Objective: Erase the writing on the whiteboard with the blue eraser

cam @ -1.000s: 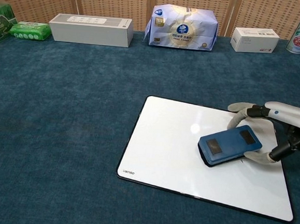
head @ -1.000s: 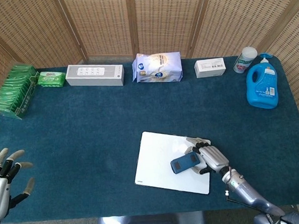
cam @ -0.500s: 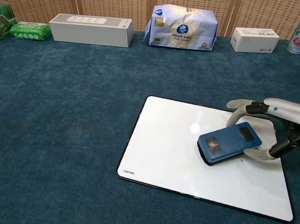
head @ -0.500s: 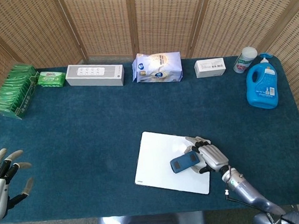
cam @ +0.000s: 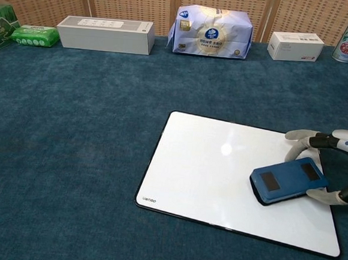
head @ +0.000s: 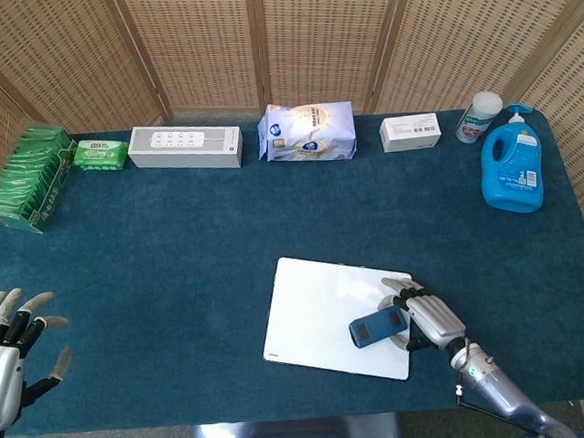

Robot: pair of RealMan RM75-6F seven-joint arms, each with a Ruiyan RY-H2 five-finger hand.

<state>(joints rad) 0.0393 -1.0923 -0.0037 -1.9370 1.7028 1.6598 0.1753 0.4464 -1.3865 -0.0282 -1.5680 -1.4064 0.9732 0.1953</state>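
1. Head view: the blue eraser (head: 379, 327) lies flat on the whiteboard (head: 313, 306), toward its near right part. The right hand (head: 426, 316) grasps it from the right, fingers above and below its long sides.

2. Same view: the left hand (head: 8, 349) hangs at the near left edge of the table (head: 174, 247) with fingers spread — holding nothing, well apart from the board.

3. Chest view: the eraser (cam: 288, 182) sits on the board (cam: 207, 169) near its right edge, tilted, with two dark panels on its top face. One finger of the right hand (cam: 327, 169) curls along its far side and another lies against its near right corner, so the grip is on the sides, not the top.

4. Handling, as a judgement: the eraser looks a light, rigid plastic block with a soft pad beneath, so it should slide easily and want only modest downward pressure. The side grip suits it, since it keeps the pad flat.

5. The board looks thin, stiff and smooth. It lies loose on the carpet-like cloth and may creep under a hard stroke — the free hand could steady its left edge.

6. I cannot make out any writing on the white surface in either view.
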